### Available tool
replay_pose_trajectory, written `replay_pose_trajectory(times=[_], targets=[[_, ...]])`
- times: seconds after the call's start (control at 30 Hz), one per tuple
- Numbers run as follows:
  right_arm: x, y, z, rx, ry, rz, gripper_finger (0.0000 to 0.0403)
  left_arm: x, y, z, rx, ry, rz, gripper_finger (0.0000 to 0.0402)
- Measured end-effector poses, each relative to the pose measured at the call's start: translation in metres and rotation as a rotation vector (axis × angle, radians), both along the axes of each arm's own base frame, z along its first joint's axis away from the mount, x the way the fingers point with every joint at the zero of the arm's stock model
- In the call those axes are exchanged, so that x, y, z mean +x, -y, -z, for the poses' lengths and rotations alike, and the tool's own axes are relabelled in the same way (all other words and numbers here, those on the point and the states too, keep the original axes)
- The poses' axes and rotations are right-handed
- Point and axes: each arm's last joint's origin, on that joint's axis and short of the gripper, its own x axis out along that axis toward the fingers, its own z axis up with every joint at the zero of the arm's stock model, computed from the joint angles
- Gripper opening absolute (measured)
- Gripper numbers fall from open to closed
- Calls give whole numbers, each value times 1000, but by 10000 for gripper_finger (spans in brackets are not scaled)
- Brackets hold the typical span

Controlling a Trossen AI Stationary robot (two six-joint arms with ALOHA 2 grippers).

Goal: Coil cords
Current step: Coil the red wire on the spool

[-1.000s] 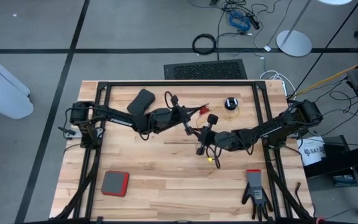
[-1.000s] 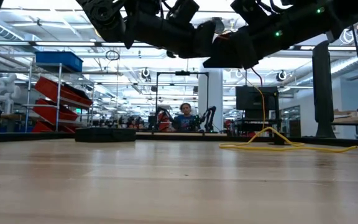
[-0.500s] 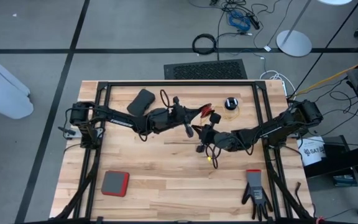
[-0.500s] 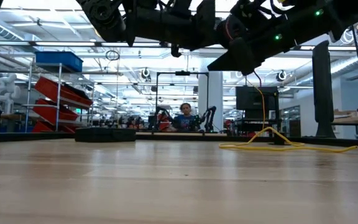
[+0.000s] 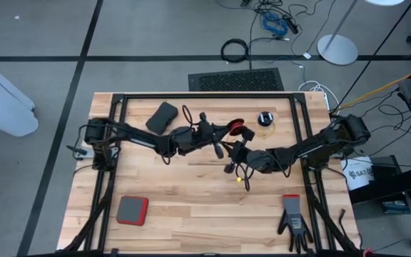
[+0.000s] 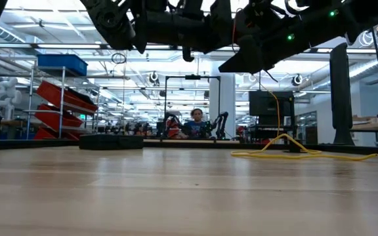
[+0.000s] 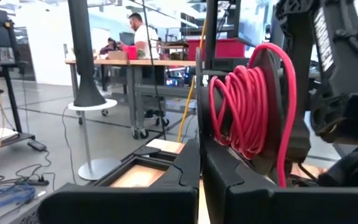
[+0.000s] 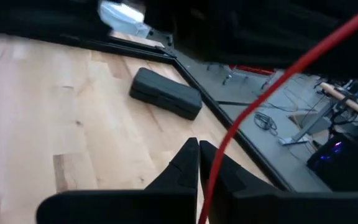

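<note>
Both arms meet above the middle of the pale wooden slatted table [image 5: 191,207], lifted clear of its surface. The left gripper [image 7: 199,180] is clenched, its two dark fingers pressed together at the edge of a small round black reel [image 7: 263,118] wound thick with the reddish-orange wiry cord [image 7: 244,109]; the fingers look to be pinching the reel's rim, though the contact itself is hidden behind them. In the overhead view that reel shows as a red-and-black spot [image 5: 235,129] just beyond the left fingertips, toward the table's far side. The right gripper [image 8: 197,163] is also clamped tight, and a taut run of the reddish-orange cord [image 8: 272,87] passes between or just beside its fingertips and slants up and away toward the reel. So the cord's long axis lies along the line from the right fingertips up to the left-held reel, with the reel's flat faces upright and its axle roughly crosswise to that line; the right arm is the one placed to feed the free length round. The second black reel with a pale centre [image 5: 265,118] and its thin yellow cord sit untouched on the table near the far right, closer to the right arm, and a short yellow bit [image 5: 240,180] shows beneath the right wrist.
</note>
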Motion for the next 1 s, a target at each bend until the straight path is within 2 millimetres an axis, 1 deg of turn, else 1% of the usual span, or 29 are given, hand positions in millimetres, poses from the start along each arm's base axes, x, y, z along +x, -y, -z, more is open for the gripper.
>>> replay_pose_trajectory(times=[0.13,0.2,0.3,0.57,0.67,0.77,0.9,1.0], targets=[[3,3,7,26,-6,16,0,3,1,9,-2,2,-4,4],[4,3,13,30,-29,17,0,4,4,10,-2,3,3,4],[6,2,19,28,-51,-1,0,4,8,10,3,4,41,4],[5,-4,21,-38,-101,14,2,3,10,4,7,14,132,4],[4,-7,22,-47,-114,13,13,3,5,4,-9,19,132,4],[1,-16,21,-63,-109,19,33,3,1,5,-11,13,126,4],[-6,-29,15,-91,-107,24,60,2,-1,4,-9,14,143,4],[-13,-36,11,-99,-108,32,73,2,-2,4,-9,11,130,4]])
